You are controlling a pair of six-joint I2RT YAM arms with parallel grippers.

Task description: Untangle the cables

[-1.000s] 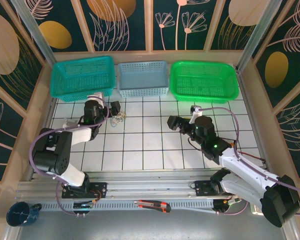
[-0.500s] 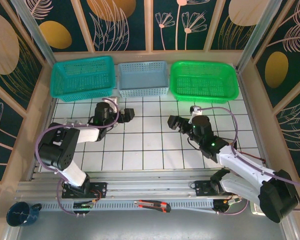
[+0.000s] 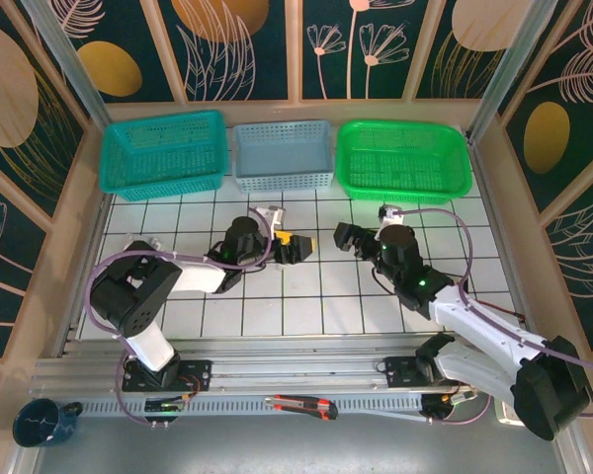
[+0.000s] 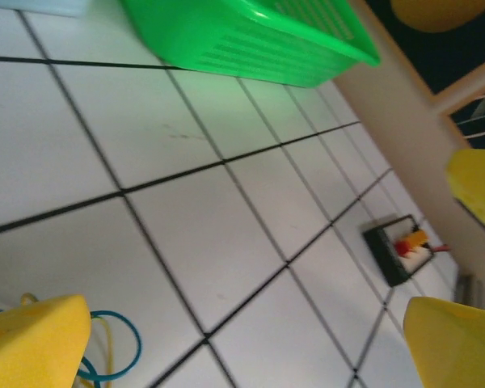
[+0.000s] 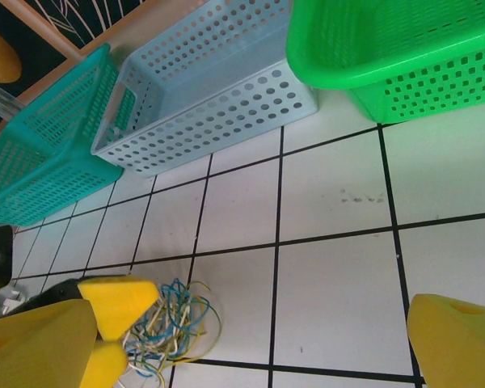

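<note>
Your arms face each other mid-table, probably to share the pull. The right gripper (image 3: 348, 238) is at 3 o'clock and the left gripper (image 3: 295, 247) at 9, both spread wide and empty. The cables (image 5: 175, 323) lie loose just beside the left fingertips.

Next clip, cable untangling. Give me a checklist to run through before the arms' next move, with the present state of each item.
1. Left gripper open: ok.
2. Right gripper open: ok.
3. Cables located: ok, lying loose beside the left fingers.
4. Cables centred between the left fingers: not ok; in the left wrist view they lie at one finger's edge.
5. Cables apart from the blue basket: ok.
6. How tightly the cables are knotted: cannot tell.
</note>
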